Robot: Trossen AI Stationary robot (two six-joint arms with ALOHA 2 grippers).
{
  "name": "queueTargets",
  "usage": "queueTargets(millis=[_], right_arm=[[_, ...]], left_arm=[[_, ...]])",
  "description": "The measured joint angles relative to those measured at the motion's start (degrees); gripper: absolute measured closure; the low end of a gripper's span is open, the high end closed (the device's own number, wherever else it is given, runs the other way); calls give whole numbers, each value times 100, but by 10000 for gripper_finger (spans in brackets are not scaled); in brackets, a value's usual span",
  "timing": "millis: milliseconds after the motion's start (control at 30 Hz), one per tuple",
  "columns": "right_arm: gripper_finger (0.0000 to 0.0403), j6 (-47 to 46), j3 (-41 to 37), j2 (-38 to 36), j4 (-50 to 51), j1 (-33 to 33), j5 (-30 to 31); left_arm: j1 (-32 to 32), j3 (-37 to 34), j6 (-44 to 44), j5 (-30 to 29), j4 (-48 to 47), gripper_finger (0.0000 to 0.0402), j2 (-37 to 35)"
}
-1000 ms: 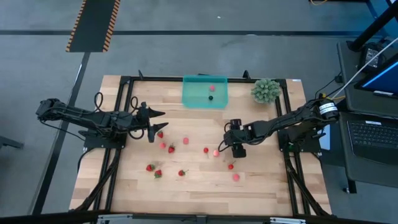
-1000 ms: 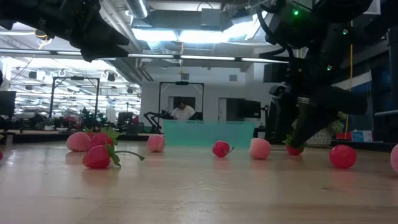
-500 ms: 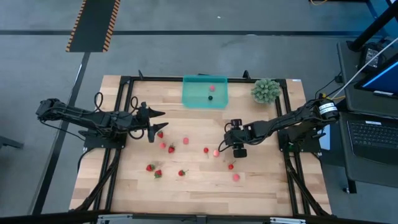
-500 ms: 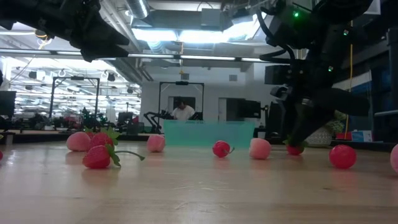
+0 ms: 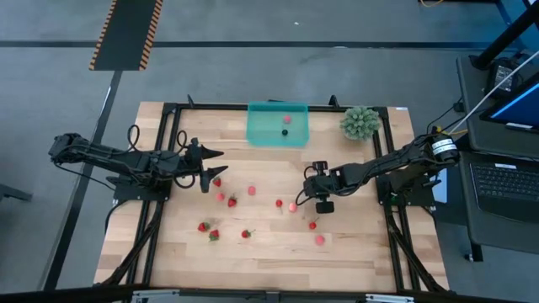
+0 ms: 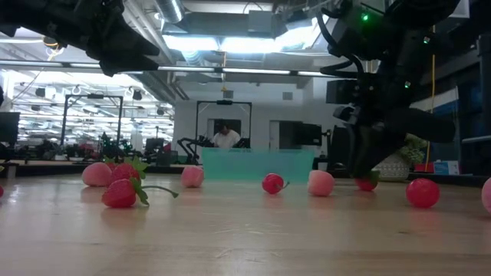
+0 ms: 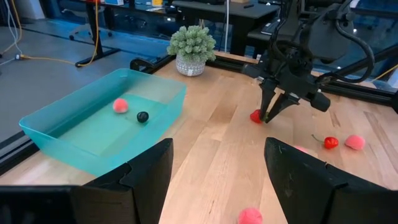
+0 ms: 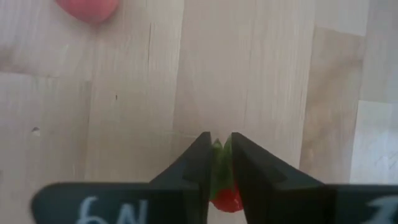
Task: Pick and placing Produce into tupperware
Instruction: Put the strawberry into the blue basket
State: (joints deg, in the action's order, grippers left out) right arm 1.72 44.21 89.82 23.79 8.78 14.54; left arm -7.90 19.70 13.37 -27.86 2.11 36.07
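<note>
Pale wooden table (image 5: 269, 252), planked, smooth and matt. The tupperware (image 7: 93, 127) is translucent teal plastic with a soft sheen. Pinched between the right gripper (image 8: 217, 163) and its matt black fingers (image 8: 194, 168), a glossy red strawberry (image 8: 227, 198) with a green top.

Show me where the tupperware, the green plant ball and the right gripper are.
tupperware (image 5: 257, 133): high view, bare floor.
green plant ball (image 5: 360, 122): high view, its middle.
right gripper (image 8: 218, 163): right wrist view, between its fingertips.
</note>
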Motion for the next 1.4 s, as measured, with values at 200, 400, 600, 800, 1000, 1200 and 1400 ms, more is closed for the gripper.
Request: queueTargets(millis=[200, 400, 600, 800, 1000, 1200, 1400], right_arm=[[392, -27, 0, 0, -6, 0, -1], [396, -150, 4, 0, -137, 1, 216], [397, -146, 400, 0, -149, 2, 721], [397, -130, 985, 0, -289, -250, 1045], [397, -206, 1271, 0, -1382, -959, 1023], [397, -655, 1484, 71, -2438, -1922, 35], [397, -892, 2335, 820, -1992, -2754, -720]], left_arm=[[0, 0, 0, 0, -2, 156, 0], [0, 0, -2, 1, -2, 156, 0], [0, 0, -2, 2, -2, 156, 0], [0, 0, -2, 2, -3, 156, 0], [0, 0, -2, 2, -2, 156, 0], [-2, 0, -2, 2, -2, 156, 0], [0, 0, -2, 2, 0, 156, -2]])
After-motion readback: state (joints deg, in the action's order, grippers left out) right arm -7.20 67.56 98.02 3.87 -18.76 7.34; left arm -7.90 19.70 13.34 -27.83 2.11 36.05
